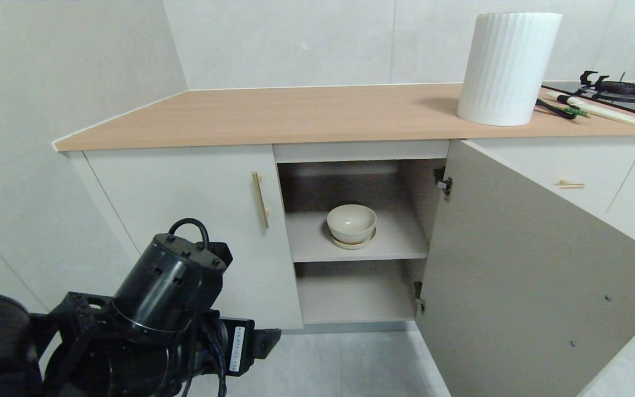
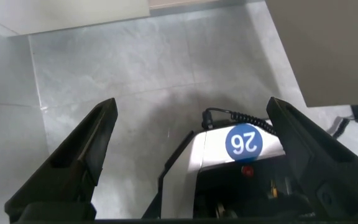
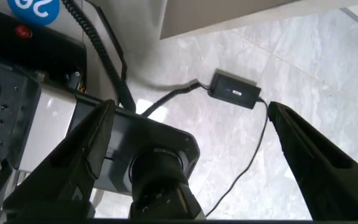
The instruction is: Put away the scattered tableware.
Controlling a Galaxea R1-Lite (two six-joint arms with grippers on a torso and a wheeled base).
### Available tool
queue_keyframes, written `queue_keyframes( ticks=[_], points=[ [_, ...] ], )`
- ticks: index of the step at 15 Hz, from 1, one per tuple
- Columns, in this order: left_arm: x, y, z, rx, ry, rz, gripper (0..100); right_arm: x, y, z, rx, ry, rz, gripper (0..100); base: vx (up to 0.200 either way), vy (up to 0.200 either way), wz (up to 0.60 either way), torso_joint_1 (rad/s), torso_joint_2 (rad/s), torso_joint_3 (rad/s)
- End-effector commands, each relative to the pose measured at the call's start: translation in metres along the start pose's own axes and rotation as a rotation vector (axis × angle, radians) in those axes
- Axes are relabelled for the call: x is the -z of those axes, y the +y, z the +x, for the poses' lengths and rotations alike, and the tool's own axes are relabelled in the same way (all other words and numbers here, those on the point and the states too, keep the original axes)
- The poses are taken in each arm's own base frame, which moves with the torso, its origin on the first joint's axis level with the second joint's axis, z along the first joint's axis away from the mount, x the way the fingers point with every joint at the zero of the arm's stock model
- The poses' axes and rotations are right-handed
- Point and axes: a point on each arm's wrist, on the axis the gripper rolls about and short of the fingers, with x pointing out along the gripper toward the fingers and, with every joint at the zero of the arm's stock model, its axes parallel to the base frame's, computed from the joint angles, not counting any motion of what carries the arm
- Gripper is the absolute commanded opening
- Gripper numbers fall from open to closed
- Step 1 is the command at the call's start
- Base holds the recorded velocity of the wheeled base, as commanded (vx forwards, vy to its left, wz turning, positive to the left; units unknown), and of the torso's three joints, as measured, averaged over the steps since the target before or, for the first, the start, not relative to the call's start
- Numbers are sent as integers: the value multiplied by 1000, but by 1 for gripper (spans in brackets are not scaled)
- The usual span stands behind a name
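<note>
- Head view: cream bowl (image 1: pixel 351 221) near the middle, sitting on a small plate (image 1: pixel 354 243) of same colour, both on the upper shelf (image 1: pixel 392 242) of the open cabinet.
- Cabinet door (image 1: pixel 516 264) swung wide at 4 o'clock of the bowl.
- At 1 o'clock of the bowl, on the wooden countertop (image 1: pixel 295 113), a tall white ribbed canister (image 1: pixel 507 66) standing upright.
- Just at 3 o'clock of the canister, long utensils (image 1: pixel 593 107) lying flat, one cream, the others dark with green; gas burner (image 1: pixel 623 88) close behind them.
- Left arm (image 1: pixel 168 286) low at 7 o'clock of the picture, well apart from the bowl.
- Left wrist view: left gripper (image 2: pixel 191 106) with fingers (image 2: pixel 86 155) spread wide, grey floor tiles (image 2: pixel 135 56) visible between them.
- Right wrist view: right gripper (image 3: pixel 190 109) with fingers (image 3: pixel 309 162) spread wide too, above the pale floor; black power adapter (image 3: pixel 235 92) with its cable lying on the floor.
</note>
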Motion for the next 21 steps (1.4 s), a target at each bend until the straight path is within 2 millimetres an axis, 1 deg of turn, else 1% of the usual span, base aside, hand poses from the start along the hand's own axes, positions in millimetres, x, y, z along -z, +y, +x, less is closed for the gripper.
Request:
queue_keyframes(
  ticks=[1,2,5,7,8,9,10,13,14,16,19,21],
  points=[
    [0,-1,1,-4,0,1,100,0,-1,0,3,-2,5,100,-200,-200,0,2,2,2],
    [0,0,2,-10,1,1,100,1,-3,-1,10,-2,16,100,-200,-200,0,2,7,-7],
    [0,-1,1,-9,1,2,100,0,-11,1,60,11,65,100,0,0,0,0,0,0],
    [1,-1,2,-11,3,3,100,-7,-19,6,135,11,137,100,0,0,0,0,0,0],
    [0,-1,2,-10,2,1,100,-15,-26,12,170,-4,208,100,0,0,0,0,0,0],
    [0,-1,2,-11,1,1,100,-19,-30,15,185,-6,231,100,0,0,0,0,0,0],
    [1,-1,2,-11,3,1,100,-26,-39,22,223,-9,277,100,0,0,0,0,0,0],
    [0,-1,2,-10,2,1,100,-36,-55,31,277,-37,353,100,0,0,0,0,0,0],
    [0,-1,2,-10,2,1,100,-45,-64,40,303,-63,404,100,0,0,0,0,0,0],
    [0,-1,2,-10,2,1,100,-56,-77,54,337,-73,467,100,0,0,0,0,0,0],
    [0,-1,2,-11,1,1,100,-65,-88,68,360,-89,516,100,0,0,0,0,0,0],
    [0,-1,2,-10,2,1,100,-70,-92,74,365,-102,530,100,0,0,0,0,0,0]
  ],
)
